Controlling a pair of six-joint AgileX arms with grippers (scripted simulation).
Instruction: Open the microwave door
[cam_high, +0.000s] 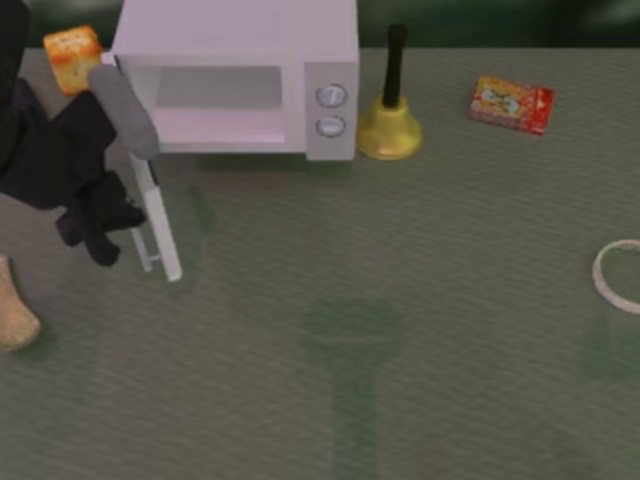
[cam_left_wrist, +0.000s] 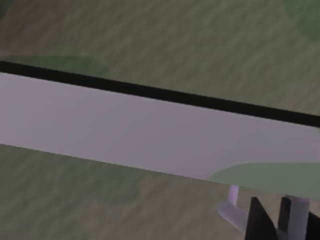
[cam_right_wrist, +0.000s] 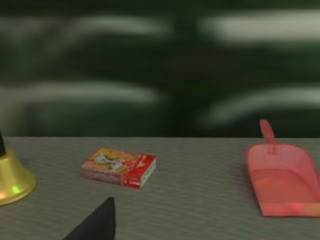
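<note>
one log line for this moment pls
door: microwave door swung wide open | left gripper: at door handle | right arm: out of top view | microwave: cavity exposed

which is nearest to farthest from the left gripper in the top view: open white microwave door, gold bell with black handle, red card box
From the left gripper:
1. white microwave door, right beside it, swung open.
2. gold bell, just right of the microwave.
3. red card box, far right at the back.

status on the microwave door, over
Left claw at the door handle. Door swung wide, microwave cavity exposed. Right arm out of top view. Nothing blocking.
</note>
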